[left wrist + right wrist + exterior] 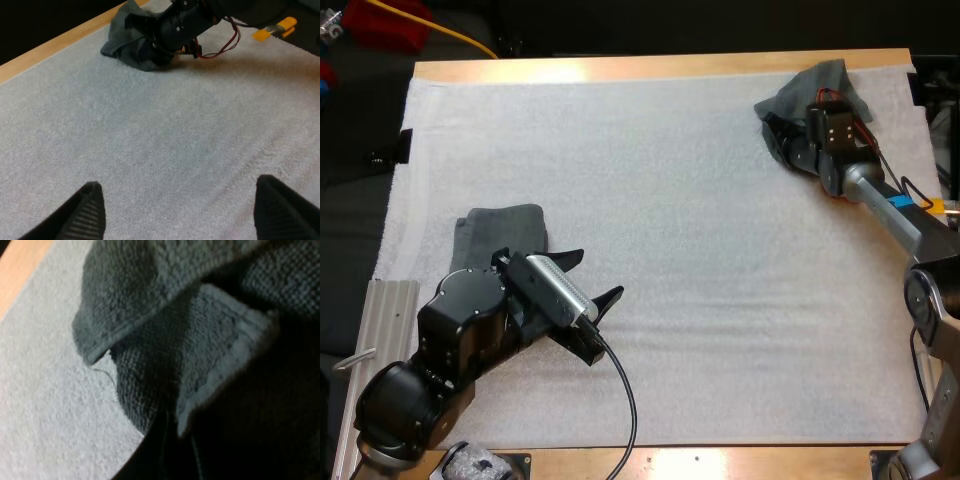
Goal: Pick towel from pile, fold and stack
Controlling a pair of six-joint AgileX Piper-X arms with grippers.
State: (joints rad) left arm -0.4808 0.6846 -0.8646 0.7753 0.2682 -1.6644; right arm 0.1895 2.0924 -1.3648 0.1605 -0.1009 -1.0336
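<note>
The left gripper was held high over the white mat in the near left area, as seen from the high view. Its two black fingers were spread well apart, with nothing between them and only bare mat under them. A folded dark grey-green towel was laid flat on the mat just beside the left arm, on its far side, and was partly covered by the arm's body.

The crumpled towel was located at the far right corner of the mat, close to the wooden table edge. The right gripper was positioned at the near side of this towel and in contact with it. From the right wrist view, folds and a hemmed edge of the towel were seen very close to the camera, bunched over the mat. The right gripper was clamped on the cloth.
</note>
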